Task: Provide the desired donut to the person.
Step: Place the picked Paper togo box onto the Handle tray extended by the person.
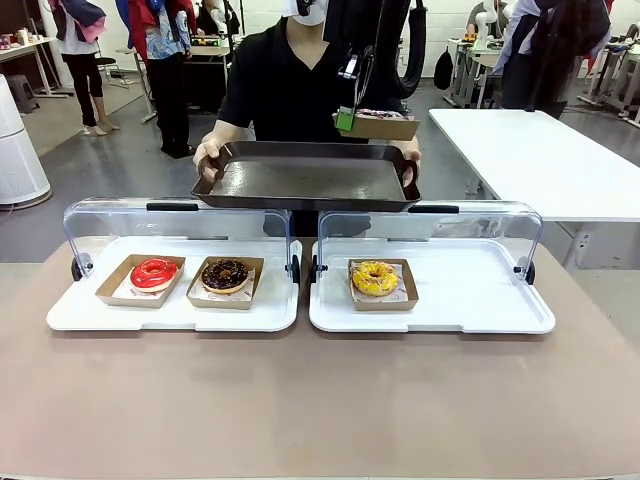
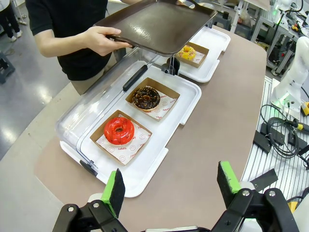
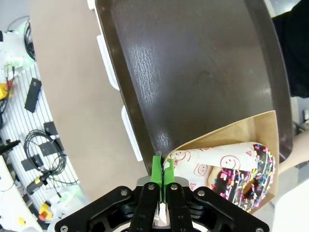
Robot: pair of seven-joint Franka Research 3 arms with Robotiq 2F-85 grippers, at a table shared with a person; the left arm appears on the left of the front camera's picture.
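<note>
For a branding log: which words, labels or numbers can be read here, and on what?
Red print with smiley faces, liner in sprinkled donut's box: too blurred to read.
Red print, liners under red donut and chocolate donut: too small to read.
No other text is legible.

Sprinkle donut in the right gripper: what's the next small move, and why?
Probably lower the right gripper until the cardboard tray rests on the dark serving tray. The gripper is shut on the cardboard tray's edge, the sprinkle donut sits in it, over a corner of the serving tray the person holds out.
</note>
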